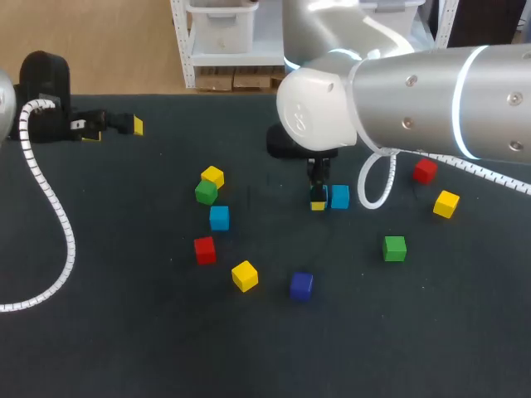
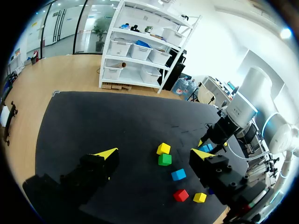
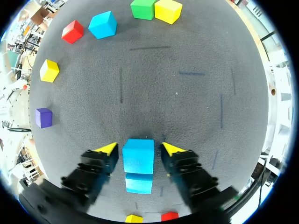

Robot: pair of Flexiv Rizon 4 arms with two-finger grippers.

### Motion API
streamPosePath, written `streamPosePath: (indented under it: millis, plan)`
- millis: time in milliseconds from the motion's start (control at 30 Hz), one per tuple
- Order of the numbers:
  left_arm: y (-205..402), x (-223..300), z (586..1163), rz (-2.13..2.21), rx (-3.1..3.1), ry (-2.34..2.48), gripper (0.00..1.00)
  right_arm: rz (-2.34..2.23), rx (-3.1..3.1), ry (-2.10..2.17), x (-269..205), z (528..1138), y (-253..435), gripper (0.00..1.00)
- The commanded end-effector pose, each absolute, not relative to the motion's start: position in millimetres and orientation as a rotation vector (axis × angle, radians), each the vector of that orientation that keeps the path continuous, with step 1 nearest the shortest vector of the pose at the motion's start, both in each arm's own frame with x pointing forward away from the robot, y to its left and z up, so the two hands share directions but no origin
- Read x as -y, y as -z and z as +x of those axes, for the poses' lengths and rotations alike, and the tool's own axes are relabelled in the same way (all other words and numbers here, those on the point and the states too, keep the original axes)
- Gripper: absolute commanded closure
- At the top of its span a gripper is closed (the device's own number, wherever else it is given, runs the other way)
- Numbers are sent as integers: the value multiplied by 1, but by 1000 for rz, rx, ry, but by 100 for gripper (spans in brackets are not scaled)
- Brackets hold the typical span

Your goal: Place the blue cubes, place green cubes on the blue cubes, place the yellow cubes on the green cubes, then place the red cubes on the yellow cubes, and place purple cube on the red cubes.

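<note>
The fingers [image 3: 106,148] of the right gripper [image 3: 139,149] are spread and straddle a blue cube [image 3: 138,161] on the table [image 1: 124,332]. A thin dark gap seems to show on each side of the cube, so I judge nothing is pinched, though the wrist view is too steep to be sure. This cube sits right of the table's middle. Another blue cube [image 1: 219,217] lies well to its left, just near of a green cube [image 1: 206,192] and a yellow cube [image 1: 213,176] that touch each other.

If one finger meets the cube first on closing, it could skid or twist on the mat. A grip too high on its sides could let it pivot out. The white cable [image 1: 377,186] looping off the right arm hangs just right of the cube and could snag it on the lift.

The left gripper [image 1: 114,128] rests at the far left with its fingers wide apart and holds nothing.
</note>
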State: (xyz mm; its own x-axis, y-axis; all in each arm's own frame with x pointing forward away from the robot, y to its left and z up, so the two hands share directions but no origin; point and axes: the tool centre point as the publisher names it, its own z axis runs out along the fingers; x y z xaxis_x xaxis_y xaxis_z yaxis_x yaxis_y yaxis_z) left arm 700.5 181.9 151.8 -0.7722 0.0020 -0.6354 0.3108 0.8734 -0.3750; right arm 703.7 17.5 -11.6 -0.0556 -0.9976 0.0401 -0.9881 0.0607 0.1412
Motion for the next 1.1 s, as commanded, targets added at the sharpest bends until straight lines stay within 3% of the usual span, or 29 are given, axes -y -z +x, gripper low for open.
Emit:
streamPosePath:
  millis: [33, 1100]
  plan:
    - [-150, -184, 700, 230, -2377, 633, 0, 2066, 2200, 118, -17, 704, 9, 0]
    - [-150, -184, 700, 230, -2377, 633, 0, 2019, 2671, 70, 17, 682, -94, 0]
